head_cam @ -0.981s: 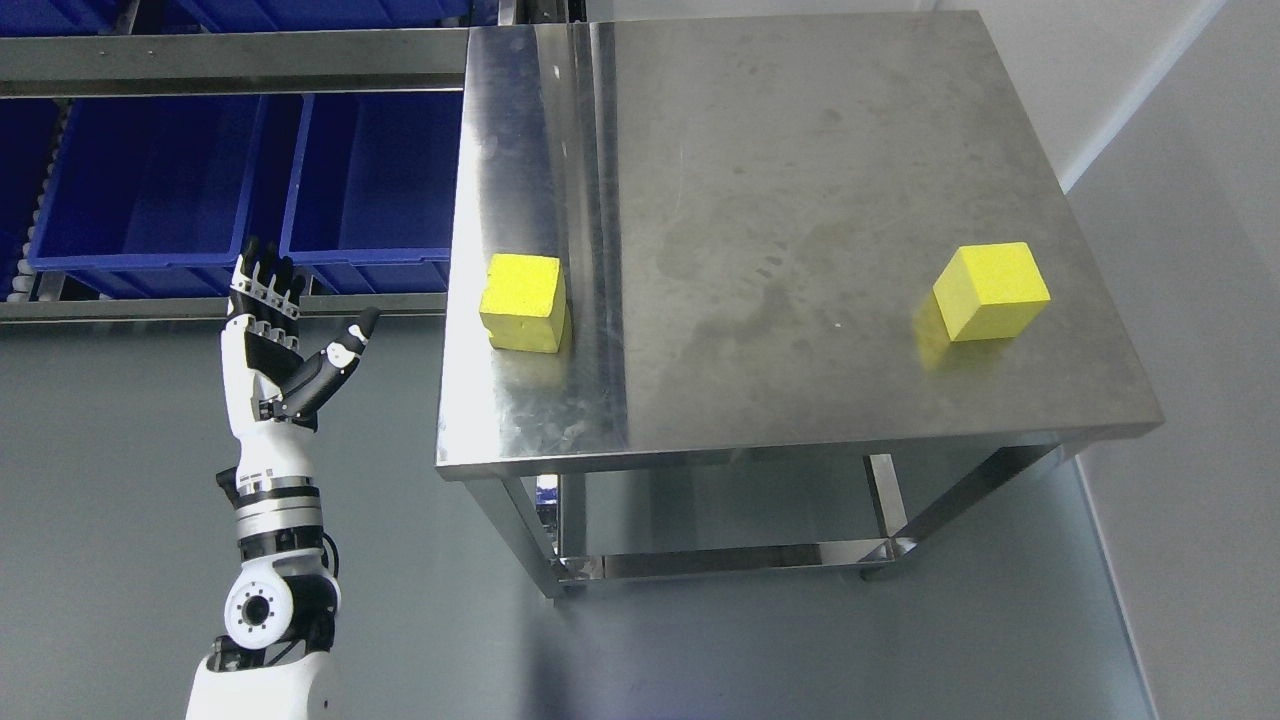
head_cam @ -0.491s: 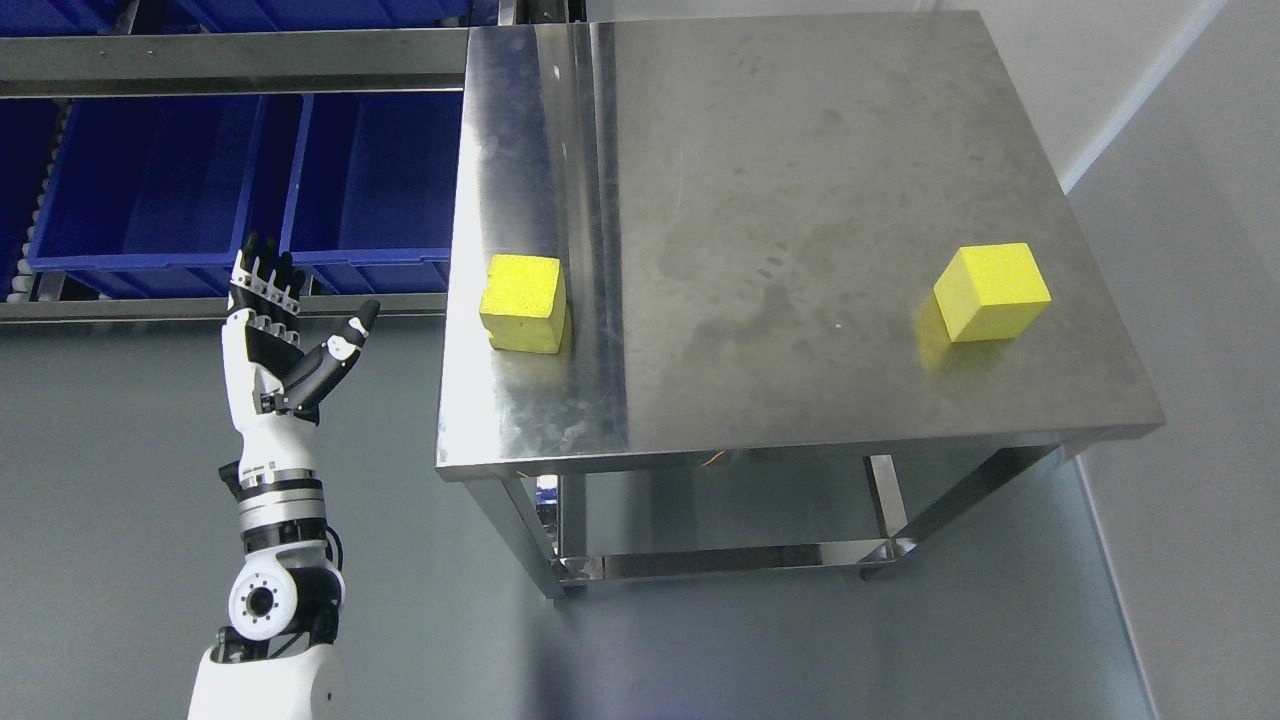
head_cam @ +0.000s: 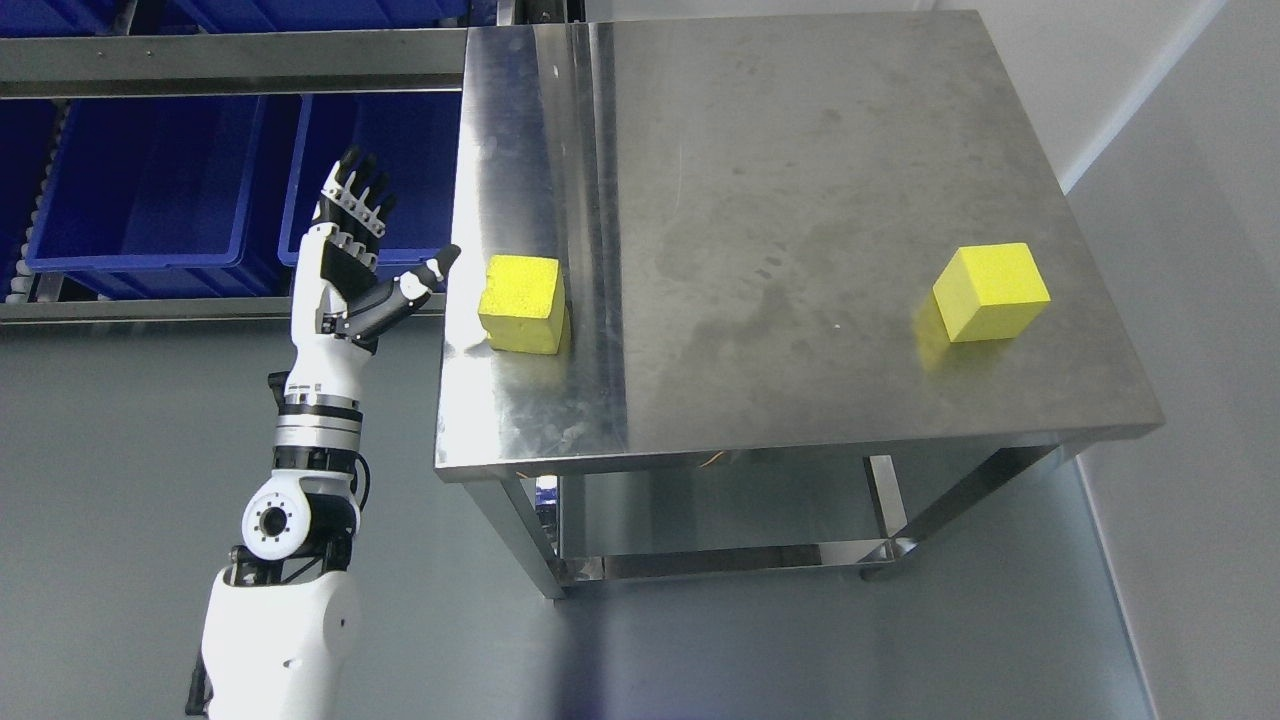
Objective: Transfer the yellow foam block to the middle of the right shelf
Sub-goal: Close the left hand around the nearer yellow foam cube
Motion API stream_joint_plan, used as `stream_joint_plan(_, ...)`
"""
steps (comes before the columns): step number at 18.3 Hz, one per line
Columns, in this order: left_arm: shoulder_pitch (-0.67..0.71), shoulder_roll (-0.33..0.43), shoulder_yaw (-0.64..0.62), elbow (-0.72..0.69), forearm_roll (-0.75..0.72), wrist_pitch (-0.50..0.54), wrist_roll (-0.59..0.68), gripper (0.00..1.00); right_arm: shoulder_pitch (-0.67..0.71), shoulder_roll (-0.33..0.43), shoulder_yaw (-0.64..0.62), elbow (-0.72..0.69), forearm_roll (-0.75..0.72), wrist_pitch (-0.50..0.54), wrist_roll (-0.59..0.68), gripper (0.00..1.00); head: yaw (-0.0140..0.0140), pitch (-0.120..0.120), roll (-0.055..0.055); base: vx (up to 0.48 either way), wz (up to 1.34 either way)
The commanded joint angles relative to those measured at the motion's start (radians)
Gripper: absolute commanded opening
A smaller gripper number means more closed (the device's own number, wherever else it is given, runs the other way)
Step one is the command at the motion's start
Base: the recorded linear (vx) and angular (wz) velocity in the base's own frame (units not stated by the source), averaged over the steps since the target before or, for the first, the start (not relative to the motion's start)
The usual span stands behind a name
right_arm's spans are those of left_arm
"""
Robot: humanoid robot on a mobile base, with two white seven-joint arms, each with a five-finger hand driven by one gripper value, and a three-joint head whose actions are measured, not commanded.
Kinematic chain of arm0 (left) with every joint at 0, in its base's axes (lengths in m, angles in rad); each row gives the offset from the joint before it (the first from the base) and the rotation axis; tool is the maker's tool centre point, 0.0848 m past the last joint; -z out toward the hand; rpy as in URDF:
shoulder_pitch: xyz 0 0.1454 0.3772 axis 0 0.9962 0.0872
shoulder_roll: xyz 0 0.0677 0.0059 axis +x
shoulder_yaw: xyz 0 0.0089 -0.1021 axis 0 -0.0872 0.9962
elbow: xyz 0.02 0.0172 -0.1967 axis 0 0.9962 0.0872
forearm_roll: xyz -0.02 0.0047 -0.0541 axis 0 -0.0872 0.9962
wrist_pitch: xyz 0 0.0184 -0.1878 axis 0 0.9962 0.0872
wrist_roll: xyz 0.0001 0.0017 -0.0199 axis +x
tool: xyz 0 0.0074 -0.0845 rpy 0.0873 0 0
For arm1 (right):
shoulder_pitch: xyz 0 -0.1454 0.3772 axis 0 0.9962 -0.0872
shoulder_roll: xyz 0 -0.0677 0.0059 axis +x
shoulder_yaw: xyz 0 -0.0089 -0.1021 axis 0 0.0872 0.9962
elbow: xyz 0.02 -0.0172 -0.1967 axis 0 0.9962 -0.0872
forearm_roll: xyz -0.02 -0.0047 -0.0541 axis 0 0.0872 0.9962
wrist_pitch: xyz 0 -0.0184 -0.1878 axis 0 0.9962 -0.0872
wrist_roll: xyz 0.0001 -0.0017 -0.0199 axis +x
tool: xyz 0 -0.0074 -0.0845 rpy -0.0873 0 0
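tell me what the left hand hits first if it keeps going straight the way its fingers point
Probably the blue bin on the rack: the left hand has open fingers aimed up-picture toward it. The near yellow foam block sits off to its side. Depth is unclear.

Desk (head_cam: pixel 800 150) fills centre and upper right of your frame. One foam block (head_cam: pixel 521 303) on desk near its left edge, mid-height in frame. Second foam block (head_cam: pixel 990 291) on desk near right edge, well apart from first. Left robot hand (head_cam: pixel 355 275) just left of desk edge, beside first block, not touching it. Bins (head_cam: pixel 150 180) on shelf (head_cam: pixel 200 60) at upper left, behind hand. Desk's lower rail (head_cam: pixel 720 560) at bottom centre.
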Motion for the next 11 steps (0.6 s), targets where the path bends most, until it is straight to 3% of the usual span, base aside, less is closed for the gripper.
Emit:
stream_joint_plan(1, -0.039, 0.017, -0.074, 0.007, 0.013, 0.013, -0.108, 1.00, 0.002, -0.017, 0.000, -0.017, 0.003, 0.000, 0.001, 1.00, 0.0000, 0.000, 0.000, 0.000, 0.00)
stream_joint_plan(4, -0.064, 0.017, -0.110, 0.006, -0.036, 0.023, -0.128, 1.00, 0.002, -0.017, 0.000, -0.017, 0.003, 0.000, 0.001, 1.00, 0.0000, 0.000, 0.000, 0.000, 0.00)
stream_joint_plan(7, -0.097, 0.017, -0.122, -0.003, -0.132, 0.106, -0.156, 1.00, 0.002, -0.017, 0.000, -0.017, 0.003, -0.001, 0.001, 1.00, 0.0000, 0.000, 0.000, 0.000, 0.00)
stream_joint_plan(11, -0.094, 0.095, -0.145, -0.062, -0.223, 0.149, -0.326, 1.00, 0.002, -0.017, 0.000, -0.017, 0.003, 0.000, 0.001, 1.00, 0.0000, 0.000, 0.000, 0.000, 0.00)
